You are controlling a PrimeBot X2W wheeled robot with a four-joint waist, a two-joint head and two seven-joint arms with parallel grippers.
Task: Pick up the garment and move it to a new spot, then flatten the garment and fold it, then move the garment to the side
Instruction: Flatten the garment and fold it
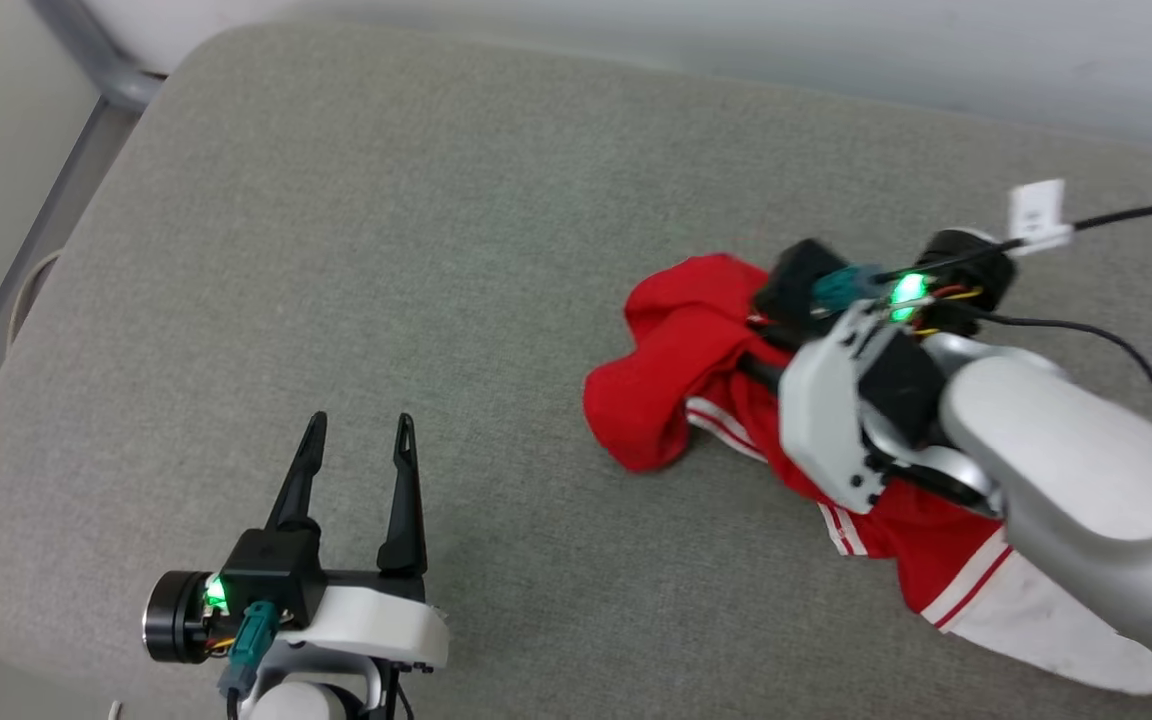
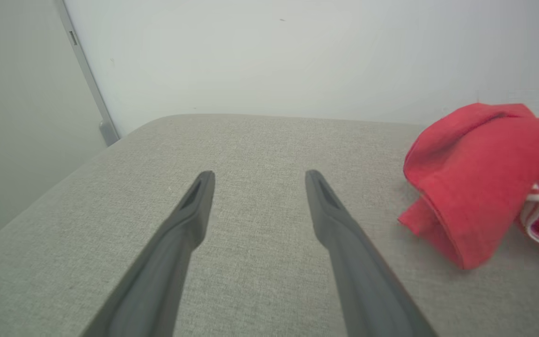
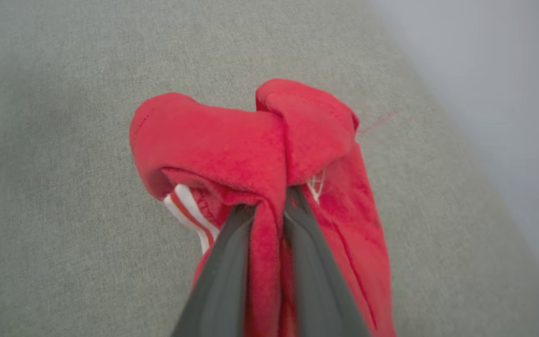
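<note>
From the head, the right gripper (image 1: 754, 366) is clamping the bunched garment (image 1: 671, 350) at the right side of the grey cushion (image 1: 386, 200), while the left gripper (image 1: 356, 432) is hovering spread near its front edge. The left wrist is showing those fingers (image 2: 194, 210) parted above the cushion. The right wrist is showing fingers (image 3: 225, 262) pinching red cloth; relocating seems underway, with flattening, folding and side-placing not yet done

Soft, even light casts only a faint shadow beneath the garment (image 1: 666, 390). The right wrist view is slightly blurred, mostly at its edges.
</note>
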